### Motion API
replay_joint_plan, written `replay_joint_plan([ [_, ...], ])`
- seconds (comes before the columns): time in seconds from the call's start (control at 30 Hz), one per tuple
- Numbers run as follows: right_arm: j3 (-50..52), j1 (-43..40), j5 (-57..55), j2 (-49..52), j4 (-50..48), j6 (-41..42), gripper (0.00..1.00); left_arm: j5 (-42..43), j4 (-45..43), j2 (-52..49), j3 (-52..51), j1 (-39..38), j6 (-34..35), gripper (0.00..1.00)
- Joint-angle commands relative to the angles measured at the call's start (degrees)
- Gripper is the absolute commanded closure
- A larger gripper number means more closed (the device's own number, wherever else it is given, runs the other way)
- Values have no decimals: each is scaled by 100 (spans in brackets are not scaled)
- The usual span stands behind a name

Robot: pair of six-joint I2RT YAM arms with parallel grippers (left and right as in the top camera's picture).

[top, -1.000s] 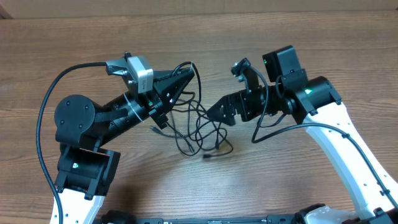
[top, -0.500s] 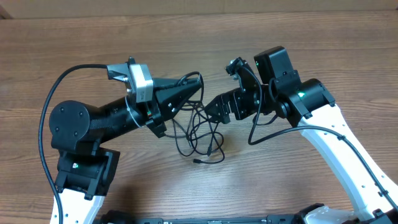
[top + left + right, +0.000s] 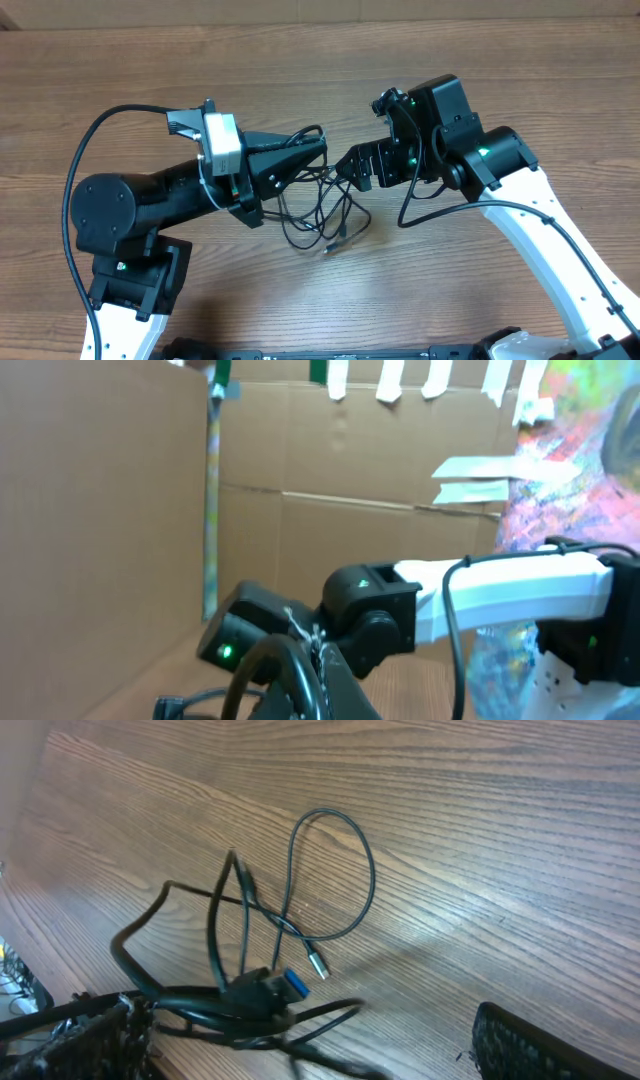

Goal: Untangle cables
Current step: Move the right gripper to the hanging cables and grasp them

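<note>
my left gripper pinches the thin black cables with silvery plugs, knotted near the wooden tabletop's middle; right gripper spread wide beside them. nothing separated yet, all untangling remains.

No writing, brand, number or sign can be read in any of the views. In the left wrist view, the pale paper slips stuck on the cardboard wall at about two o'clock are too blurred to show any lettering.
</note>
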State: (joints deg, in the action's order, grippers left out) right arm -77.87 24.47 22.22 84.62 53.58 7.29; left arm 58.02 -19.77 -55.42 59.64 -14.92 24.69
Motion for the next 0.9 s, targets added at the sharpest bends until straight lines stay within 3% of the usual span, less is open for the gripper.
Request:
replay_joint_plan([
  [0.0, 68, 2, -118, 131, -48, 20, 0, 59, -144, 35, 136, -13, 291, 96],
  [0.47, 68, 2, -118, 146, -164, 20, 0, 210, -1032, 42, 136, -11, 688, 96],
  [0.87, 68, 2, -114, 146, 188, 20, 0, 310, -1003, 17, 133, -11, 662, 96],
])
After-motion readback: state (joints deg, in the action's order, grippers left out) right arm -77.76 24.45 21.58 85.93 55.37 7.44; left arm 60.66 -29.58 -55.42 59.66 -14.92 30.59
